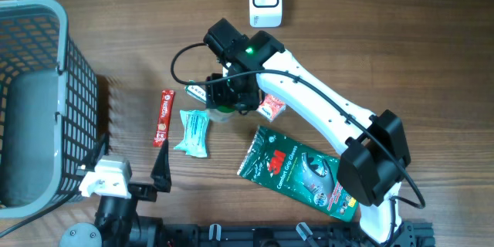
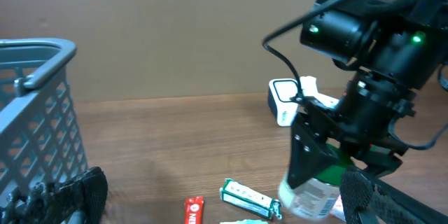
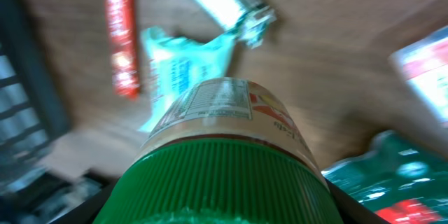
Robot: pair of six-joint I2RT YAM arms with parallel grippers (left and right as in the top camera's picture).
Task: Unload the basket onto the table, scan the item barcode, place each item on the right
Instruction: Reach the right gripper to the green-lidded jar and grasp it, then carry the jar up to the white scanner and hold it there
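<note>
The right gripper straddles the clear plastic jar with a green ribbed cap, which stands beside a crinkled teal plastic packet. Whether its jaws pinch yet cannot be told. A grip only on the cap could let the jar tip or twist, turning its barcode away from the white box-shaped scanner.

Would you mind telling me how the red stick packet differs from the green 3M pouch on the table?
The red stick packet is narrow and long; the green 3M pouch is broad and far larger. The red stick packet runs nearly straight up the overhead view; the green 3M pouch lies slanted. Both lie flat on the table.
</note>
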